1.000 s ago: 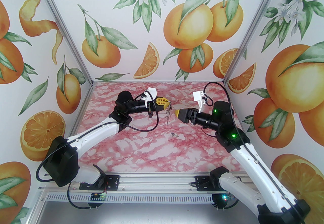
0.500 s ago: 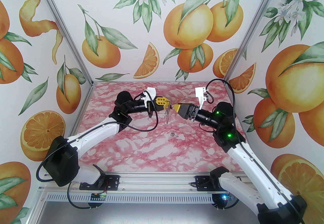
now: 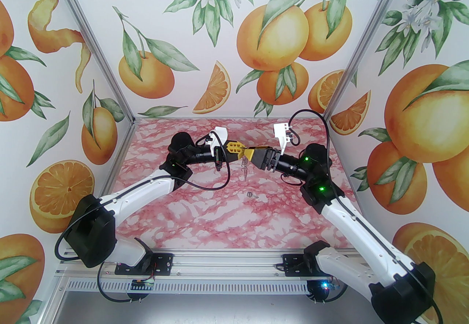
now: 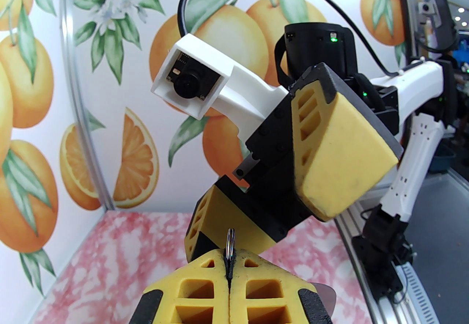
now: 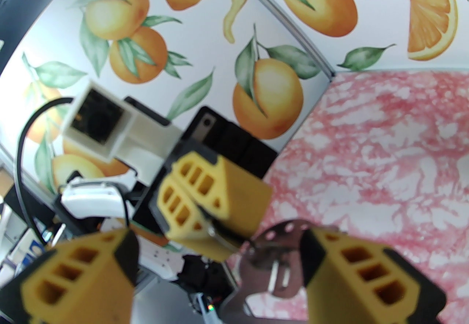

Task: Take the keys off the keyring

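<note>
Closing in: right hand, spread wide, now flanks keyring dangling from clenched left hand; earlier apart.

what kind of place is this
Probably a robot lab test booth: a left arm and right arm bolted to a metal rail at a pink marbled table, boxed in by orange-print walls.

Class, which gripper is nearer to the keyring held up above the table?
Left. The left gripper is shut on the keyring, touching it. The right gripper is open, with the keyring hanging between its jaws, which have not closed on it.
</note>
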Controlling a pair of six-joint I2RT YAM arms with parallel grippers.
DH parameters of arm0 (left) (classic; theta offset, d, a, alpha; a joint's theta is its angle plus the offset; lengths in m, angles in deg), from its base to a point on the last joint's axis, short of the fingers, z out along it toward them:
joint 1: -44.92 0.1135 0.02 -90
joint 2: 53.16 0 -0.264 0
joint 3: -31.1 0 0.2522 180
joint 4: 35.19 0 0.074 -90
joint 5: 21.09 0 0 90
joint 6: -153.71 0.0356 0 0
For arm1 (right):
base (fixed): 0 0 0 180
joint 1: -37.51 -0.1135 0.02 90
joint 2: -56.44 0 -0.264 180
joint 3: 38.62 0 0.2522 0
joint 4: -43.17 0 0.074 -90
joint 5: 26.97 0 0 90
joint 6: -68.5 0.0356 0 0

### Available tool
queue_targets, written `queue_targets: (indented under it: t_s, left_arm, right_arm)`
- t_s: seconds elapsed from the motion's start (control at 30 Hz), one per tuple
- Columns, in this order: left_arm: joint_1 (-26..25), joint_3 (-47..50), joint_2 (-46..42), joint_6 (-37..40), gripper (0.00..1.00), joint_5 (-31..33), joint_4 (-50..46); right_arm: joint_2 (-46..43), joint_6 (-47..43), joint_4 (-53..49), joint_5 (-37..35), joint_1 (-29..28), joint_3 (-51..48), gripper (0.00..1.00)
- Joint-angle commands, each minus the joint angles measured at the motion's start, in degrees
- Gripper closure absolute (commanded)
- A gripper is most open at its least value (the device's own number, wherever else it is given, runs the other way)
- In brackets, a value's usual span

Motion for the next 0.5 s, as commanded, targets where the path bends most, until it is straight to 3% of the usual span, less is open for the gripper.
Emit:
queue_targets:
  t_s: [0.0, 0.47]
  left_arm:
    - [-0.4, -1.5, 0.0, 0.4, 1.00, 0.0, 1.9]
    - [-0.4, -1.5, -0.6, 1.5, 1.00, 0.5, 0.3]
  right_arm:
    - [-0.7, 0.3, 2.3, 0.9, -0.4, 0.6, 0.25]
    - [-2.7, 1.1, 0.9, 2.6, -0.1, -0.9, 0.40]
